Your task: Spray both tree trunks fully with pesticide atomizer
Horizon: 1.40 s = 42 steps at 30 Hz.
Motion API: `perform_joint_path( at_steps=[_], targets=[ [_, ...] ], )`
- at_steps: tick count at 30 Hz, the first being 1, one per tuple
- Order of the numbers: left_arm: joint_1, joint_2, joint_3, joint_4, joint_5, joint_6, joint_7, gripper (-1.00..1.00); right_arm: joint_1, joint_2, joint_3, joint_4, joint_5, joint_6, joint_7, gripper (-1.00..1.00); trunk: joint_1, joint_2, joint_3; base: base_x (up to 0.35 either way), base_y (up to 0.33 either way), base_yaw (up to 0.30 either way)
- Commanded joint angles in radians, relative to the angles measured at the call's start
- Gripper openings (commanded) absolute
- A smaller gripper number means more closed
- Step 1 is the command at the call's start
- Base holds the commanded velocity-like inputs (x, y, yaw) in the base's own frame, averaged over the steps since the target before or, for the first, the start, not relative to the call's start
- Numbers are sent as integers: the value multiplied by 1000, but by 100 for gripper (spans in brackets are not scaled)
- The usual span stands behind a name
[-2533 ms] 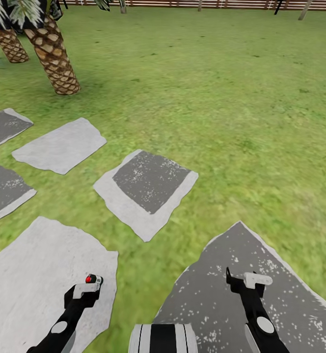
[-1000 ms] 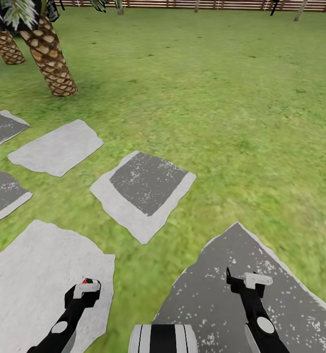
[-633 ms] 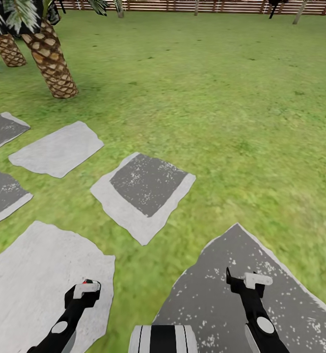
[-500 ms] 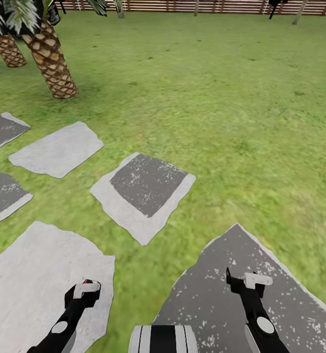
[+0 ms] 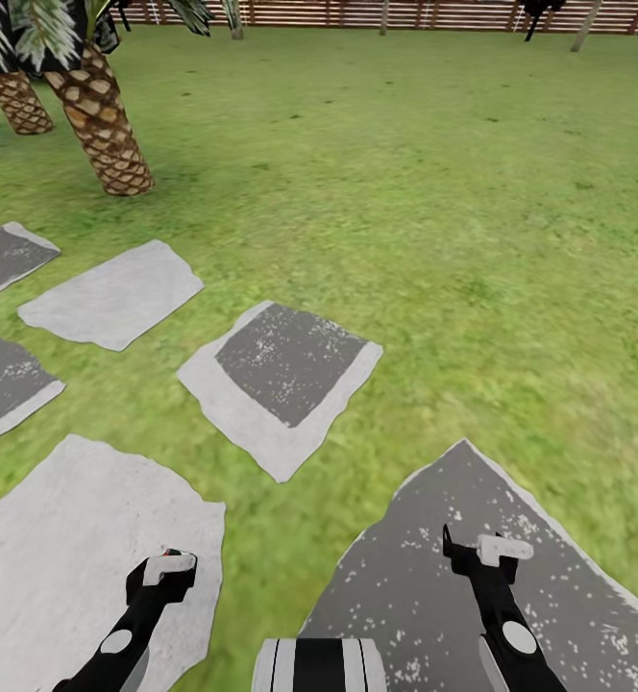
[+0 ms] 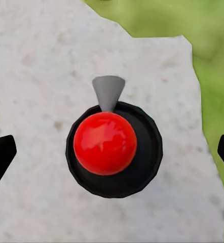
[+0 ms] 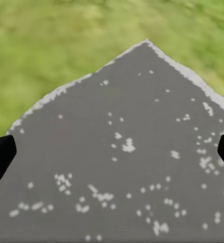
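The pesticide atomizer (image 6: 105,144) stands upright on a pale stepping stone (image 6: 36,66). From above it is a red ball top on a round black body with a grey nozzle. My left gripper (image 6: 112,152) hangs directly over it, open, with the fingertips (image 6: 0,157) well clear on either side. In the head view only a red sliver of the atomizer (image 5: 171,553) peeks past the left gripper (image 5: 168,569). My right gripper (image 5: 490,550) is open and empty over a dark stone (image 7: 122,167). Small grey trunks (image 5: 582,26) stand far off by the fence; I cannot tell which trees they are.
Several grey and dark stepping stones (image 5: 285,370) lie across the grass lawn (image 5: 473,211). Two scaly-trunked palms (image 5: 108,130) lean at the far left. A brown slatted fence (image 5: 434,12) closes the lawn at the back.
The whole view has shifted a little, so the camera moved. The atomizer's red top showed in front of the left gripper before; now it is almost hidden under it.
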Motion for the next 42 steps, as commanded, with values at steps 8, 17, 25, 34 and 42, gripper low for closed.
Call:
perform_joint_path(
  at_steps=[8, 17, 25, 34, 42],
  targets=[
    [-1, 0, 7, 1, -8, -5, 0, 100, 0, 0, 1, 1, 0, -3, -3, 100, 0, 0, 1, 0, 0, 0],
    [-1, 2, 14, 1, -7, -4, 2, -100, 0, 0, 1, 1, 0, -3, -3, 100, 0, 0, 1, 0, 0, 0],
    [-1, 2, 15, 1, -7, -4, 5, -100, 0, 0, 0, 2, 0, -3, -3, 100, 0, 0, 1, 0, 0, 0],
    [-1, 2, 15, 1, -7, -5, 5, -100, 0, 0, 1, 2, 0, -3, -3, 100, 0, 0, 1, 0, 0, 0],
    [-1, 2, 14, 1, -7, -4, 4, -100, 0, 0, 1, 1, 0, -3, -3, 100, -4, 2, 32, 0, 0, 0]
  ],
)
